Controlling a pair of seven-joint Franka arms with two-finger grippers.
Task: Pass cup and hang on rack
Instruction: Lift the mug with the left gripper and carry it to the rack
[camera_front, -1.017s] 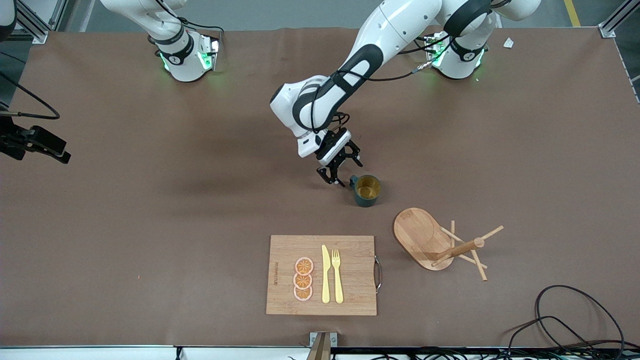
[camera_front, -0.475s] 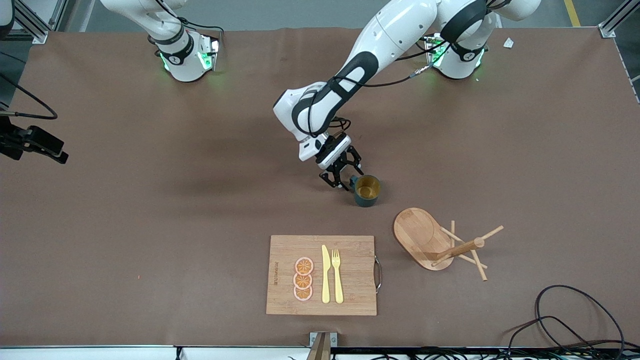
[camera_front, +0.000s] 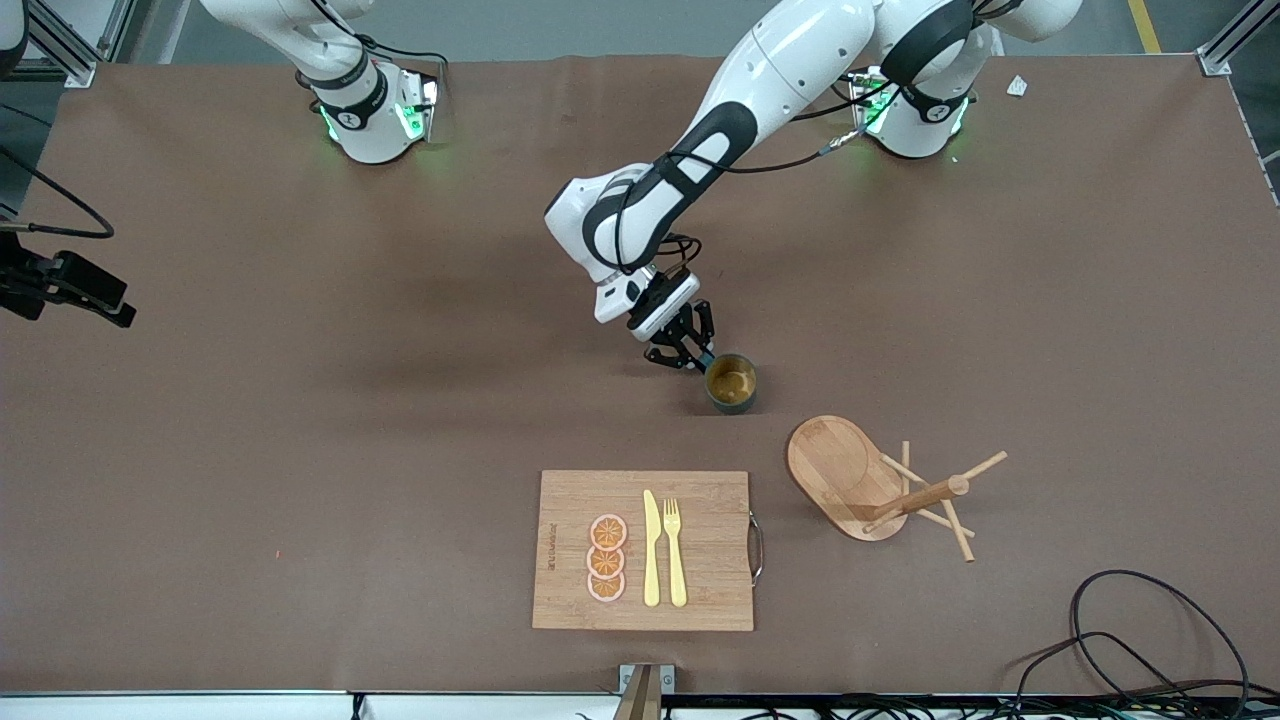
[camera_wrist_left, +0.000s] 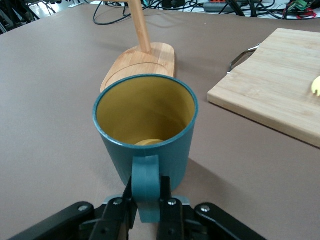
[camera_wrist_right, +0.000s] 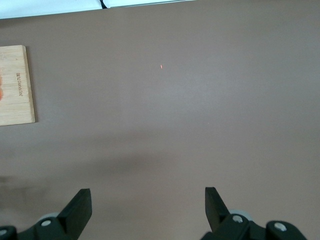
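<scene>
In the left wrist view the picture's edge cuts off the rack (camera_wrist_left: 141, 59) post's top and the cutting board (camera_wrist_left: 280, 80). The left tool (camera_wrist_left: 146, 207) apparently pinches the cup (camera_wrist_left: 150, 125) handle, its fingertips partly hidden.

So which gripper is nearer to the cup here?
Left. The left gripper is shut on the handle of the cup. The right gripper is open over bare table toward the right arm's end, waiting.

The cup (camera_front: 731, 383) stands farther than the rack (camera_front: 880, 484) (upright) and the cutting board (camera_front: 643, 550).
</scene>
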